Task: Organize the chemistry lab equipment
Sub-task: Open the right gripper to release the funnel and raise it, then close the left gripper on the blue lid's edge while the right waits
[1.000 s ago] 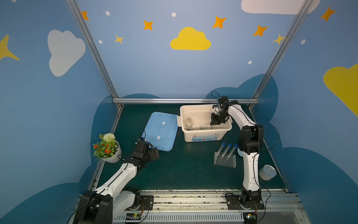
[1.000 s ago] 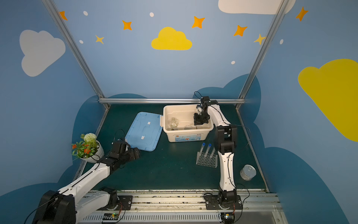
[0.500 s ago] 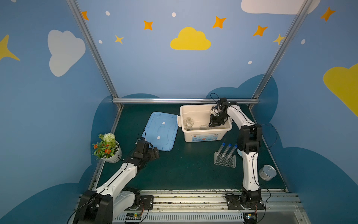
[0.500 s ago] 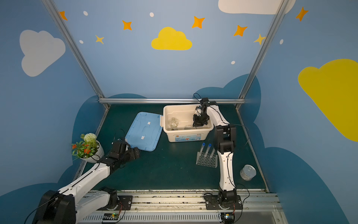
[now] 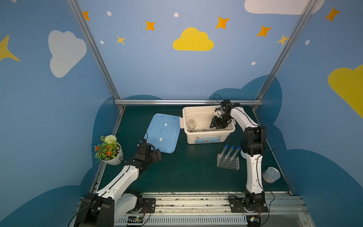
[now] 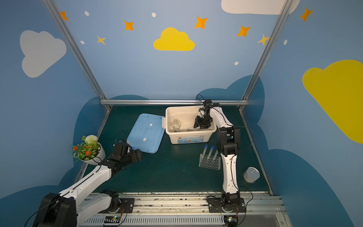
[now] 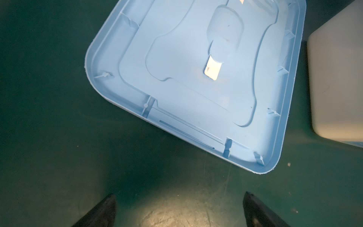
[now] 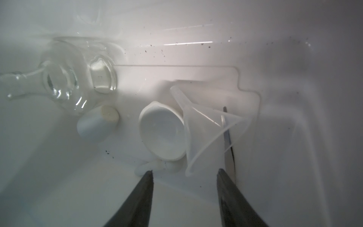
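Smooth light-blue plastic lid (image 7: 196, 59), soft sheen, upper middle of the left wrist view. Around it the dark green counter (image 7: 49, 127) looks matt and scuffed. Right wrist view now: glossy cream plastic box (image 8: 196, 29) walls, glinting clear glass flask (image 8: 60, 82) upper left, thin see-through plastic funnel (image 8: 206, 127) centre right, smooth white bowl (image 8: 163, 131), pestle (image 8: 94, 127) with a rough matt end. Shiny metal tin (image 5: 271, 175) lower right in a top view.

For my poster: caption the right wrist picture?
Open right claw near clear funnel, white bowl and glass flask in the bin.
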Controlling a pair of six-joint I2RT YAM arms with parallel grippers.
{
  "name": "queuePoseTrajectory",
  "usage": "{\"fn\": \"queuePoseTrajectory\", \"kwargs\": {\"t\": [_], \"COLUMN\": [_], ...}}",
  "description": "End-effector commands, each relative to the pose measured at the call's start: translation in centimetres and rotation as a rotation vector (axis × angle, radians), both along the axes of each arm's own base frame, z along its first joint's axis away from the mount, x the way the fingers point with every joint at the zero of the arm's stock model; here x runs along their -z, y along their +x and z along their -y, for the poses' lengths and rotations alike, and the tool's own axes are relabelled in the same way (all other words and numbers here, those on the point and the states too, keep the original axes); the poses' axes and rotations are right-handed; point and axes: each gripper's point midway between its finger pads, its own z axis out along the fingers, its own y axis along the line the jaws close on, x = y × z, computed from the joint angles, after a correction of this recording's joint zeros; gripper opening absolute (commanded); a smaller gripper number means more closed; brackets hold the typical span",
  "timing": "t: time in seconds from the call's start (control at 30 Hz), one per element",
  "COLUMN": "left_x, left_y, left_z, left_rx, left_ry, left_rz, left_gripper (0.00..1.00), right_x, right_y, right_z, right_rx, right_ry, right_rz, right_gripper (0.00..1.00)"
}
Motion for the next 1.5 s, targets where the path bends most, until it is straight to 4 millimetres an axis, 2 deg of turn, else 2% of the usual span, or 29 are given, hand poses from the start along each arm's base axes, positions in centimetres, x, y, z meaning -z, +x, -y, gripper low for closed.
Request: {"fn": "queuePoseTrajectory", "kwargs": {"t": [0.0, 0.27, 0.53, 0.73, 0.87, 1.0, 1.17, 1.33, 1.47], "left_x": [-0.2, -0.4, -0.4, -1.3, -2.0, -2.3, -2.0, -1.2, -0.2], "left_y": [0.0, -0.1, 0.4, 1.3, 2.5, 4.1, 6.7, 9.4, 10.6], "left_z": [-0.3, -0.9, -1.3, -2.8, -4.2, -6.3, -7.5, -8.1, -8.1], "left_rx": [-0.009, -0.055, -0.096, -0.143, -0.159, -0.246, -0.274, -0.234, -0.195], "left_ry": [0.013, 0.024, 0.037, 0.113, 0.174, 0.188, 0.245, 0.283, 0.225], "left_rz": [0.008, 0.013, -0.037, -0.052, -0.052, -0.077, -0.102, -0.152, -0.201], "left_gripper": [1.0, 1.0, 1.0, 1.0, 1.0, 1.0, 1.0, 0.98, 0.93], "right_x": [-5.2, -7.8, -10.2, -11.2, -11.2, -11.6, -12.0, -12.4, -12.0], "right_y": [0.2, -0.7, -2.3, -3.9, -5.0, -6.1, -7.5, -8.5, -9.0], "right_z": [-0.3, 0.0, -0.1, 0.3, 0.8, 1.1, 1.6, 1.8, 2.9], "right_rx": [0.011, 0.048, 0.068, 0.061, 0.062, 0.047, 0.038, 0.035, 0.039], "right_ry": [0.046, 0.012, 0.035, 0.043, 0.034, 0.038, 0.03, 0.043, 0.014], "right_rz": [0.117, 0.167, 0.229, 0.261, 0.302, 0.346, 0.362, 0.383, 0.366], "right_gripper": [0.6, 0.72, 0.73, 0.73, 0.73, 0.73, 0.73, 0.73, 0.73]}}
